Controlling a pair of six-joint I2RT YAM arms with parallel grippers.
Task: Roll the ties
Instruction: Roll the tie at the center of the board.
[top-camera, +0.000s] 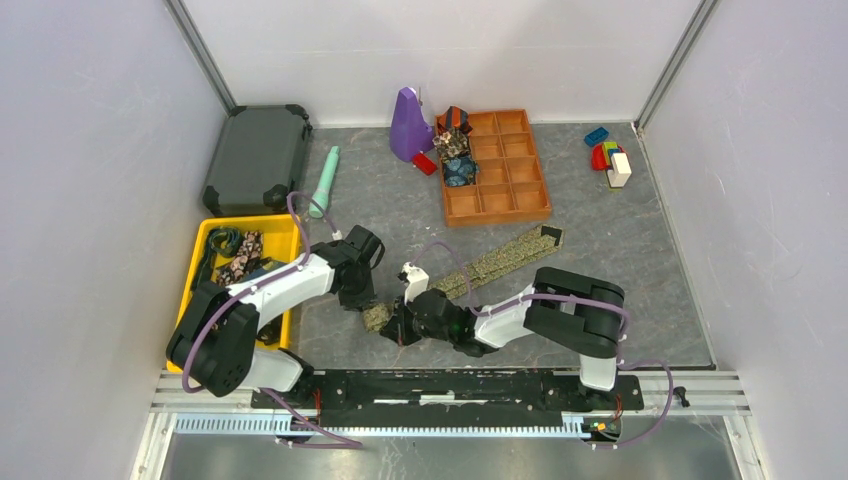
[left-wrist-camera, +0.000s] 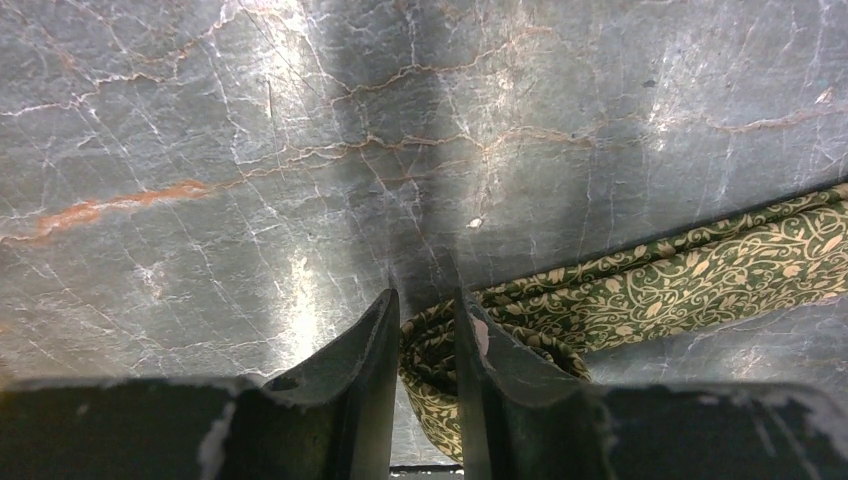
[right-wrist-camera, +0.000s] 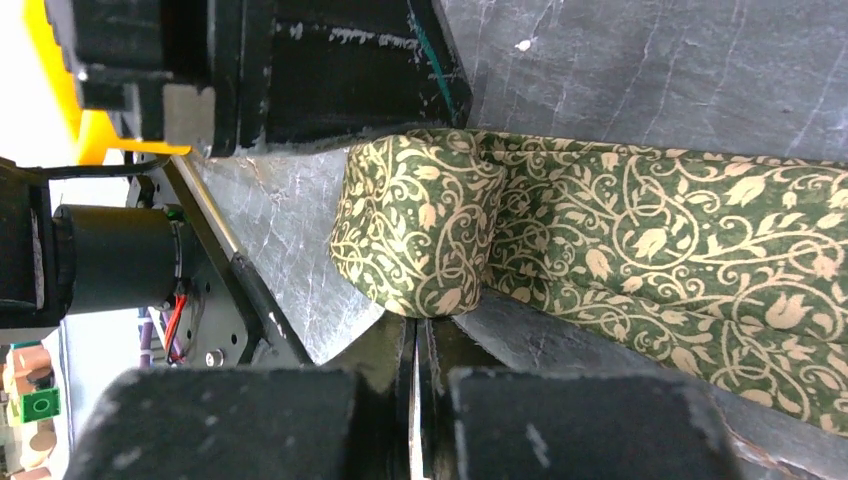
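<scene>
A: Where is the tie they're working on?

B: The olive-gold tie (top-camera: 500, 262) lies flat on the surface (top-camera: 640, 290). It runs slantwise from just below the wooden tray (top-camera: 547, 190) down toward the arms. Its near end is wound into a small coil (right-wrist-camera: 415, 235), and both arms meet there.

A: And the pincers?

B: The left pincer (left-wrist-camera: 425, 300) stands narrow, with the coil wedged between its fingers (left-wrist-camera: 372, 350); I read that as a grip. The right pincer (right-wrist-camera: 420, 325) is closed right up, jaws pressed together at the coil's lower edge. Whether a fold of cloth is caught in it, I cannot tell.

A: How will the fabric behave?

B: Light, soft and limp, I'd judge, with a smooth woven face that may slide on the stone-look surface. It has no stiffness of its own, so the coil probably loosens once nothing pinches it. The long flat tail will likely drag rather than follow neatly.

A: So where to take hold?

B: Across the coil's sides, squeezing lightly so the turns don't telescope out sideways. Then roll it along the strip toward the tray, with the other pincer steadying the flat part just ahead.

A: Other ties?

B: Loose ties (top-camera: 238, 258) sit in the yellow bin (top-camera: 290, 228); rolled ties (top-camera: 458, 155) fill the tray's left compartments.
</scene>
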